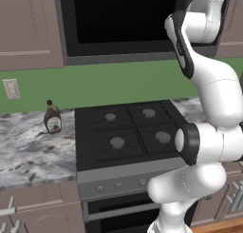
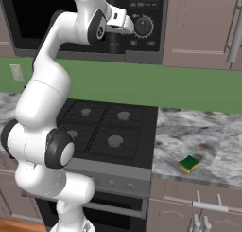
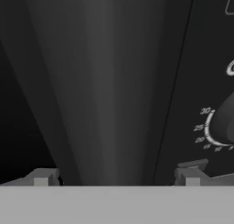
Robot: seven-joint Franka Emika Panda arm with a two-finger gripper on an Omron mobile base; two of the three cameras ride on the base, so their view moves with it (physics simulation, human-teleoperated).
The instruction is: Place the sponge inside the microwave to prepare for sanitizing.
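Note:
The sponge, yellow with a green top, lies flat on the marble counter to the right of the stove, near the front edge. The microwave hangs above the stove with its black glass door closed. My gripper is raised to the microwave's long black handle, just left of the dial. In the hand view my gripper is open, its fingertips standing either side of the handle without touching it. The sponge is far below and to the right of the gripper.
A black four-burner stove sits under the microwave. A brown bottle stands on the counter left of the stove, below a wall outlet. Brown cabinets flank the microwave.

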